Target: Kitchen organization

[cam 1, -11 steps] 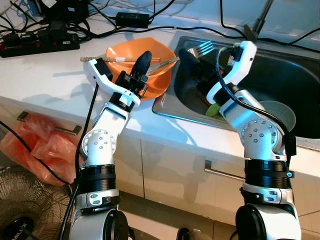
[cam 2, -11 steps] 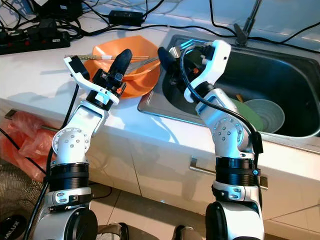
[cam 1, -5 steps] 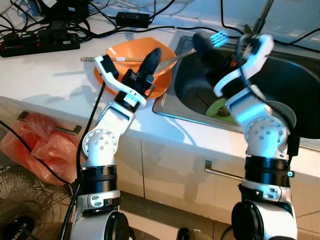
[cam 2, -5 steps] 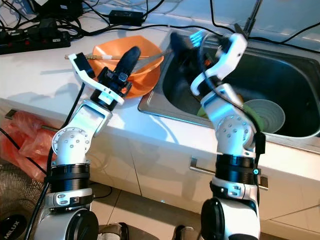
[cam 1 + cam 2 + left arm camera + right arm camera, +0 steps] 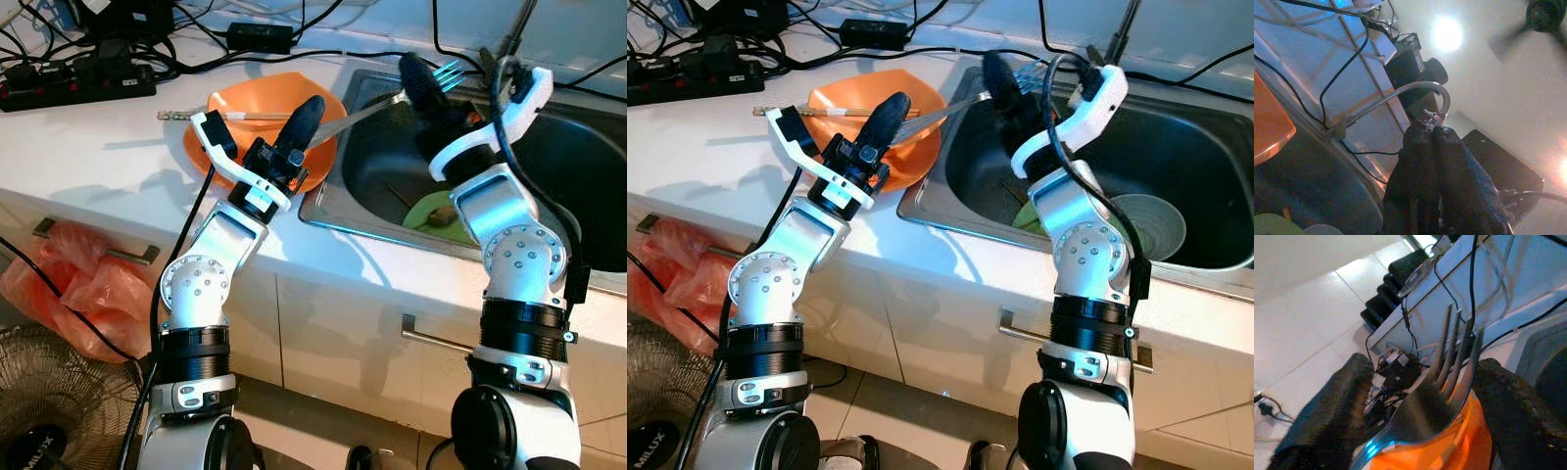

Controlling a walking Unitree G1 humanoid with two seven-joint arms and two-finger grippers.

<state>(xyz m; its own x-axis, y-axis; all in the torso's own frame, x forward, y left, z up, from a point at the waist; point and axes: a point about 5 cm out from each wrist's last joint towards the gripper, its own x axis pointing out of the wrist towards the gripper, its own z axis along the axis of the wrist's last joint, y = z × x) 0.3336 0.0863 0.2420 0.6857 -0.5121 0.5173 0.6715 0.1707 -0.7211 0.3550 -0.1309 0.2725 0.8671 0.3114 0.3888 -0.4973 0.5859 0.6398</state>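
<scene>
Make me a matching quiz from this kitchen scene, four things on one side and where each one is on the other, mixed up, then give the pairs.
Things:
1. fork
2. chopsticks
3. green plate
4. power strip

Places:
A. lying down in the sink
B. on the counter at the back, left of the orange bowl
C. held up over the sink by the left end effector
D. resting across the orange bowl

Pairs: 1-C, 2-D, 3-A, 4-B

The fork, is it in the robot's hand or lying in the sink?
In its hand. The left gripper holds the fork up above the sink.
</scene>
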